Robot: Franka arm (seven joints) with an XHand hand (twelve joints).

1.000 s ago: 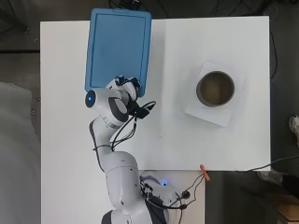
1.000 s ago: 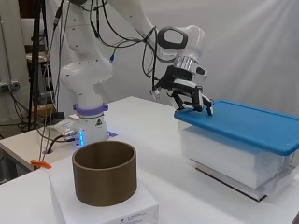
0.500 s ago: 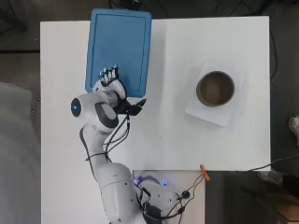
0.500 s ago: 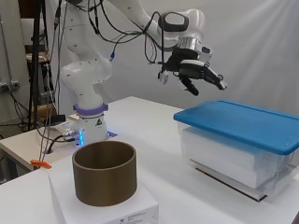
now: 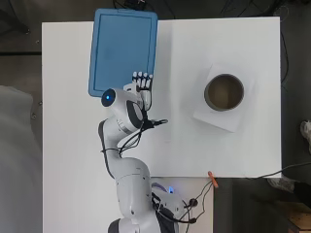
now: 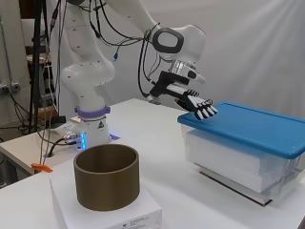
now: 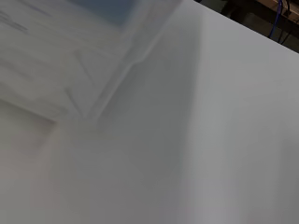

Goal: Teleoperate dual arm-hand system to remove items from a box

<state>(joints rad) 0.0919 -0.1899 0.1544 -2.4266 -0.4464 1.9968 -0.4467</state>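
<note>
A clear plastic box (image 6: 248,164) with a blue lid (image 5: 124,48) stands at the table's far left in the overhead view. The lid (image 6: 257,126) is on the box and white contents show through the clear walls. My hand (image 5: 141,90) hovers just above the lid's near right corner, fingers straight and held together, pointing at the lid. In the side view the hand (image 6: 193,101) slopes down with its fingertips (image 6: 207,112) at the lid's near edge; I cannot tell whether they touch it. The wrist view shows the box's clear wall (image 7: 56,70) close up beside the white table (image 7: 224,116).
A brown open cylinder (image 5: 223,92) stands on a flat white box (image 5: 233,121) at the right of the table. The same cylinder (image 6: 106,176) is near the front in the side view. An orange clip (image 5: 213,178) lies at the table's near edge.
The hand rose above the lid, then swung right and came down to the lid's near right corner with fingers straightened.
</note>
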